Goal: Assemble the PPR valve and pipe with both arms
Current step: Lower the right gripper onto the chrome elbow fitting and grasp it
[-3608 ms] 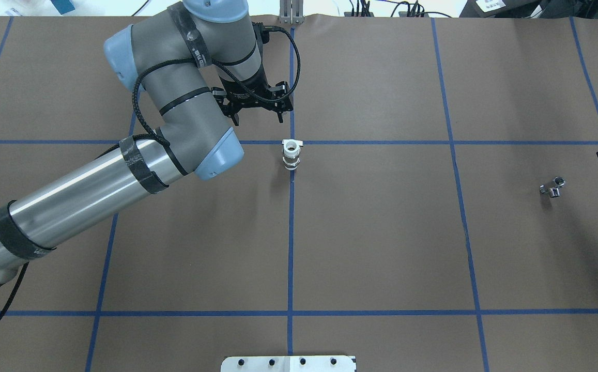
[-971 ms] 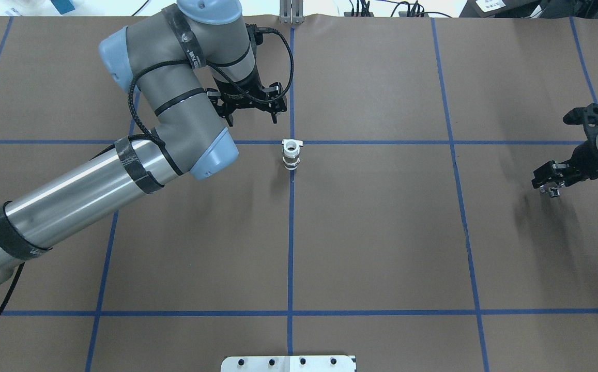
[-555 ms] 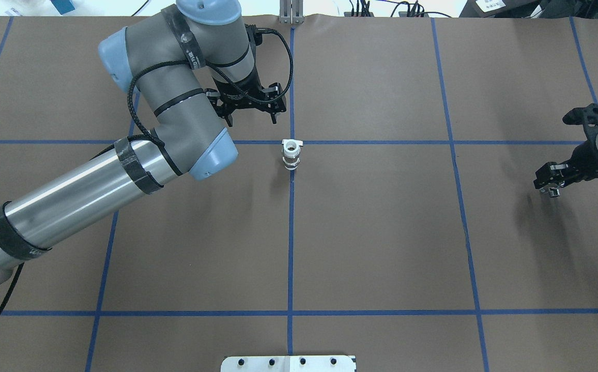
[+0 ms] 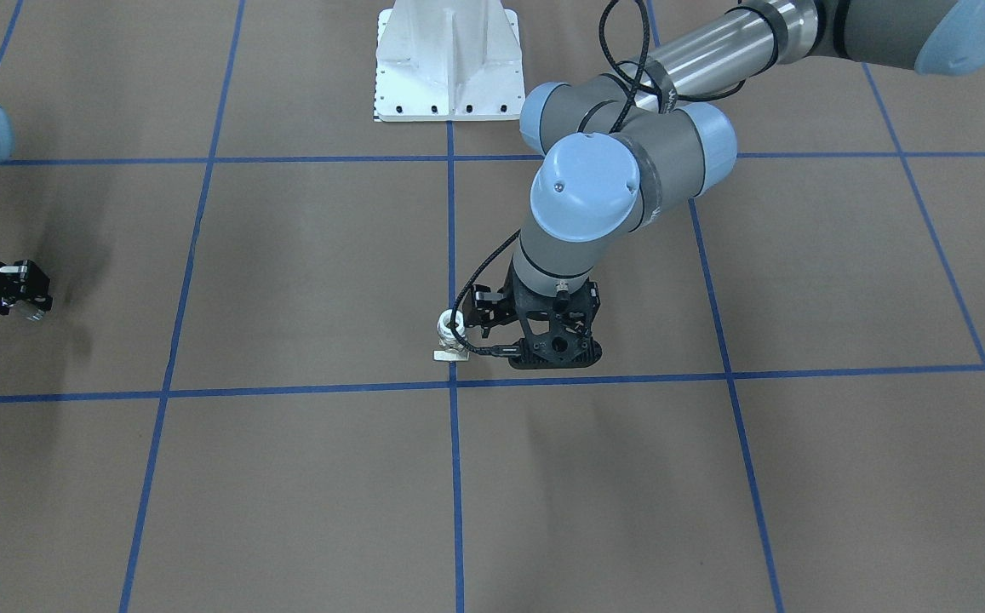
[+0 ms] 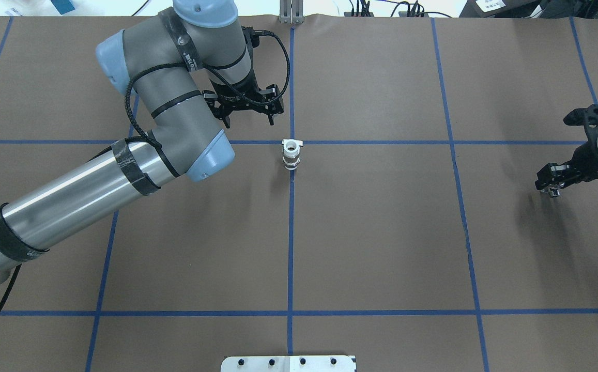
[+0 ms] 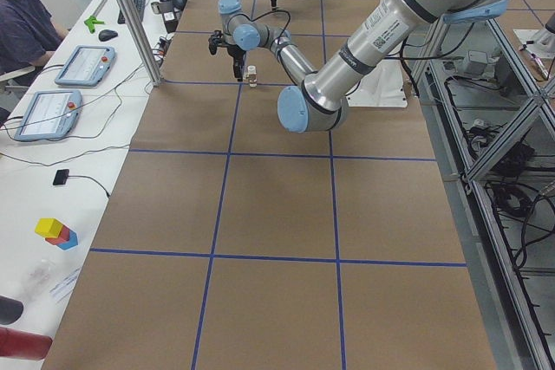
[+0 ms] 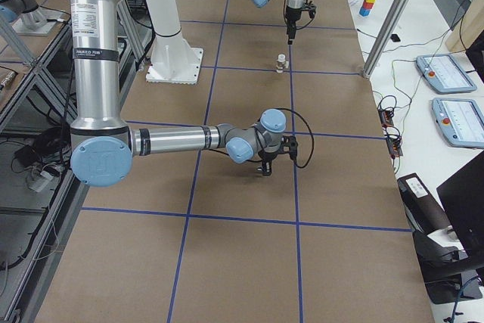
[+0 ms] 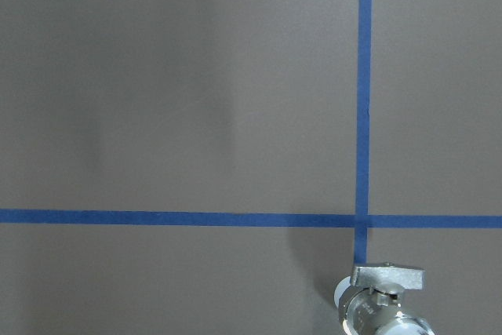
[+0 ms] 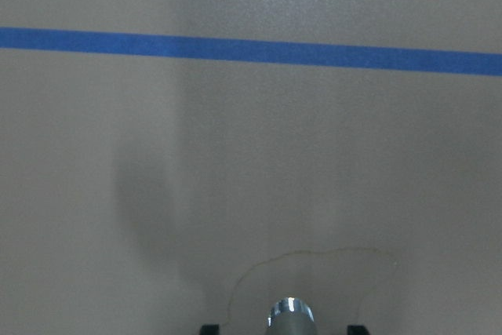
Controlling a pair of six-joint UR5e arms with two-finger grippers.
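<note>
A white and metal valve stands upright at the table's centre, on a blue tape crossing; it also shows in the front view and at the bottom of the left wrist view. My left gripper is open and empty, hanging just beyond the valve and to its left. A small chrome pipe fitting lies at the right, mostly hidden under my right gripper. In the right wrist view the fitting sits between the open fingertips, with gaps on both sides.
The white bolted pedestal stands at the robot's side of the table; its plate also shows in the overhead view. Blue tape lines grid the brown table cover. Aluminium posts and tablets line the operators' side.
The right arm came in from the right edge and settled its gripper over the chrome fitting. The left gripper drifted slightly left and away from the valve.
</note>
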